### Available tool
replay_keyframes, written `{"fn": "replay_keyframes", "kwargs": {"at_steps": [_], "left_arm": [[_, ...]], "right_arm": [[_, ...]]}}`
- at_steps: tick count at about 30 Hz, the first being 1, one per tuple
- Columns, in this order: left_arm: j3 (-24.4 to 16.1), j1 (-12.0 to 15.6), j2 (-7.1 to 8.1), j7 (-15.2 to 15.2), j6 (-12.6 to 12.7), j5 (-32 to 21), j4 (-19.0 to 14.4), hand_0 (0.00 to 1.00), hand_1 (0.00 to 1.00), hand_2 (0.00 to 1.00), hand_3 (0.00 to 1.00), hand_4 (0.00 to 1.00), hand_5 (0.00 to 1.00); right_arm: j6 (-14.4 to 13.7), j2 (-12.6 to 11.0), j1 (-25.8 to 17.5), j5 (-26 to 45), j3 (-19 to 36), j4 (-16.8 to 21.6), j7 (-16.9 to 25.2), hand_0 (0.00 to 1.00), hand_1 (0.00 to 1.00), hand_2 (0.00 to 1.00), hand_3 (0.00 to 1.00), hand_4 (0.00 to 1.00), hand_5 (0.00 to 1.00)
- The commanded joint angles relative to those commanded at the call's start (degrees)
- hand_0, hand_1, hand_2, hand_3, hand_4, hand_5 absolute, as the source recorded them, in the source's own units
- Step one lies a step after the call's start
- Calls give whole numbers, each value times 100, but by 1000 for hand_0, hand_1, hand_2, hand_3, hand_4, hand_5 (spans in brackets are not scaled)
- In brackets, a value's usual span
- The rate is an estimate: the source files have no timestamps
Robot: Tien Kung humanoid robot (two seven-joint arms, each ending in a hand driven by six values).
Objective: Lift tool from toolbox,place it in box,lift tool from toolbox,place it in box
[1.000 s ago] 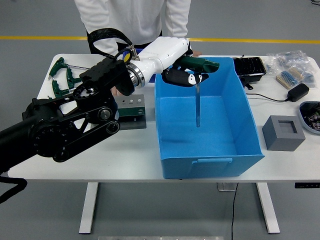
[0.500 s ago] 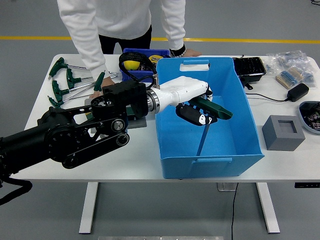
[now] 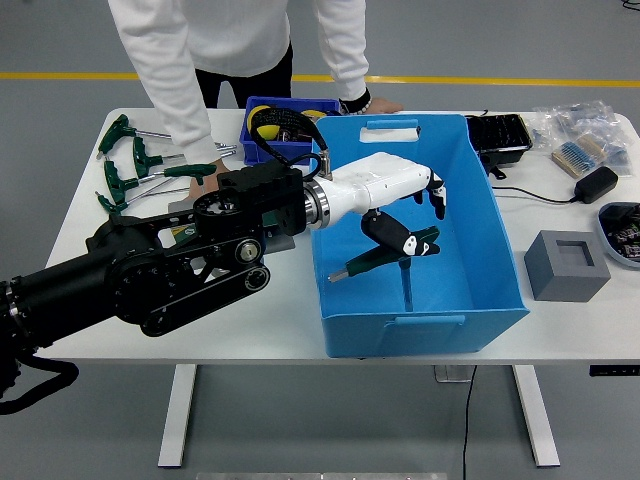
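My left hand (image 3: 412, 218) reaches from the left over the big blue box (image 3: 497, 215), its white palm above the box's inside. Its fingers (image 3: 437, 196) are spread and it grasps nothing. Just under them a green T-handle tool (image 3: 385, 258) lies tilted inside the box, its thin shaft (image 3: 407, 288) pointing down at the floor of the box; one lower finger still seems to touch the handle. Behind my arm stands the small blue toolbox (image 3: 258, 140). More green T-handle tools (image 3: 128, 160) lie at the far left of the table. My right arm is out of view.
A person stands at the far side; one hand (image 3: 204, 172) rests on a green tool on the table, the other hand (image 3: 377, 104) is at the box's far rim. To the right are a grey block (image 3: 567, 265), black tray (image 3: 497, 135), black adapter (image 3: 597, 183) and parts bags (image 3: 585, 128).
My left hand moved down into the blue box with the tool, then spread its fingers; the tool dropped lower and tilted. The person's hand moved onto a green tool at the left.
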Motion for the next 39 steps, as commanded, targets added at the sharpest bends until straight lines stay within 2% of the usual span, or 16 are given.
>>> {"fn": "replay_keyframes", "kwargs": {"at_steps": [14, 15, 16, 20, 25, 33, 35, 39], "left_arm": [[-528, 5, -3, -29, 27, 155, -90, 694, 661, 735, 611, 790, 394], [-574, 12, 2, -15, 26, 203, -87, 694, 661, 735, 611, 790, 394], [-622, 18, 8, 15, 21, 275, -82, 675, 623, 695, 603, 797, 409], [-877, 62, 56, 168, -47, 802, 15, 675, 623, 695, 603, 797, 409], [-1265, 142, 164, 538, -354, 1361, 331, 676, 620, 686, 608, 803, 438], [-1639, 276, 299, 982, -877, 1776, 854, 675, 627, 688, 619, 821, 429], [-1694, 317, 359, 1112, -1072, 1880, 951, 682, 655, 708, 650, 856, 430], [-1760, 389, 491, 1323, -1531, 2008, 1094, 682, 655, 708, 650, 856, 430]], "right_arm": [[-9, -9, 9, 5, 5, 3, 5, 685, 649, 729, 583, 811, 746], [-7, -8, 8, 22, -3, 2, 9, 685, 649, 729, 583, 811, 746], [-6, -7, 8, 34, -10, 2, 11, 684, 648, 726, 583, 810, 744], [-4, -2, 3, 73, -31, -1, 18, 684, 648, 726, 583, 810, 744], [-3, 4, -9, 105, -45, -7, 23, 684, 648, 726, 581, 809, 743], [-4, 30, -34, 110, -36, -14, 16, 686, 648, 724, 581, 809, 743], [-4, 35, -36, 125, -41, -15, 17, 684, 646, 721, 580, 807, 743], [-1, 42, -38, 160, -56, -16, 22, 684, 646, 721, 580, 807, 743]]}}
